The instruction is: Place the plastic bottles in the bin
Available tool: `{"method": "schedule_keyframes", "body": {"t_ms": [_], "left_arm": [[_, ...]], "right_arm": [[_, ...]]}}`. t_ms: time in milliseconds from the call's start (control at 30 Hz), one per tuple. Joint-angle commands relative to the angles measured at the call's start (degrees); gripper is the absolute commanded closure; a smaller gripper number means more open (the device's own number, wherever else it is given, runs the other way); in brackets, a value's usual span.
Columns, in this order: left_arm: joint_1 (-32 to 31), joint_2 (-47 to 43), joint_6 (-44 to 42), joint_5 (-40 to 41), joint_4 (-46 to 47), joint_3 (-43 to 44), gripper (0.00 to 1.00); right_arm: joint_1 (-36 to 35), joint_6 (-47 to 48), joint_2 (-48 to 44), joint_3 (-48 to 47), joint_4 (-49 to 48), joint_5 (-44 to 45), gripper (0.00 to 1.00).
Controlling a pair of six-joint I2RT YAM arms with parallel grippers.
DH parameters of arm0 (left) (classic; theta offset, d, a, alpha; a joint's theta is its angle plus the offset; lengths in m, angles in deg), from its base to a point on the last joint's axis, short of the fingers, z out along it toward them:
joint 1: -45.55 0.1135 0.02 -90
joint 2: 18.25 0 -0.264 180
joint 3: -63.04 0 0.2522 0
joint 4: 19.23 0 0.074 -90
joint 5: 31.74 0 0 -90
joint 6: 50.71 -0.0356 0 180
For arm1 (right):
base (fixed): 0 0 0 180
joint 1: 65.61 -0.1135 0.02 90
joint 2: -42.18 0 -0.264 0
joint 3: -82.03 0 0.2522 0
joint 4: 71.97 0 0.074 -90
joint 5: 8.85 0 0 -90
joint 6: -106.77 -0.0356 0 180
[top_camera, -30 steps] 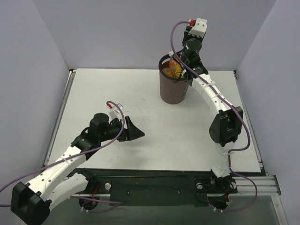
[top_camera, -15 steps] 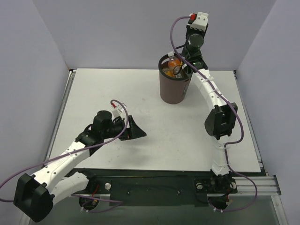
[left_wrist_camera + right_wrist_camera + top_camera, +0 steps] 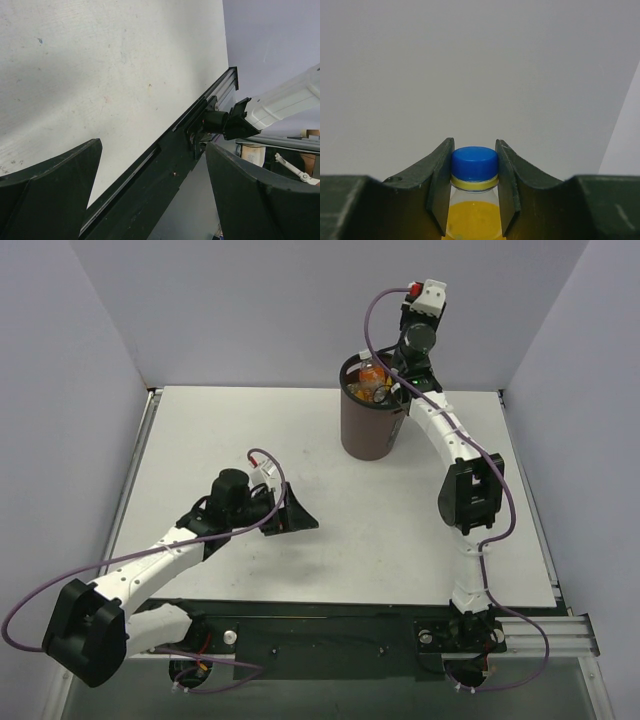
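The dark brown bin stands at the back of the table. Orange-filled bottles show inside its mouth. My right gripper hangs over the bin's rim. In the right wrist view it is shut on the neck and blue cap of the yellow bottle, with the plain wall behind. My left gripper is open and empty, low over the table's near middle. In the left wrist view its jaws stand wide apart with nothing between them.
White tabletop with grey walls on three sides. A black rail runs along the near edge, where the right arm's base is mounted. No loose bottles show on the table.
My left arm has shifted slightly right, carrying its open gripper toward the table's middle. My right wrist has shifted slightly to the right, still gripping the yellow bottle.
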Motion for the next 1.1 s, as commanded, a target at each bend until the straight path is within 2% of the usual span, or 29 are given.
{"method": "schedule_keyframes", "body": {"t_ms": [0, 200, 300, 433, 533, 600, 800, 1067], "left_arm": [[0.48, 0.79, -0.29, -2.26, 5.05, 3.15, 0.04], [0.48, 0.79, -0.21, -2.18, 5.31, 2.98, 0.04], [0.48, 0.79, -0.21, -2.26, 5.58, 2.71, 0.04], [0.57, 0.79, -0.29, -2.35, 5.58, 2.62, 0.04], [0.57, 0.53, -0.38, -2.35, 5.58, 2.27, 0.04], [0.57, 0.27, -0.47, -2.44, 5.49, 1.84, 0.04], [0.84, 0.0, -0.47, -2.44, 5.66, 1.13, 0.04], [1.1, 0.26, -0.38, -2.79, 6.28, 0.52, 0.04]], "right_arm": [[-0.54, -1.44, -1.45, 3.29, -2.68, -0.44, 1.0], [-0.98, -1.79, -2.94, 4.25, -4.78, -2.72, 1.0], [-0.98, -1.62, -4.26, 7.66, -8.29, -7.62, 1.0], [-1.07, 1.54, -3.13, 14.26, -26.54, -13.87, 1.0], [-1.15, 5.57, -2.51, 16.55, -29.13, -16.69, 1.0], [-1.07, 7.6, -1.64, 19.09, -34.12, -19.07, 1.0], [-1.15, 2.97, -4.44, 25.52, -38.45, -22.5, 1.0], [-3.08, -1.0, -7.77, 33.16, -42.05, -20.31, 1.0]]}}
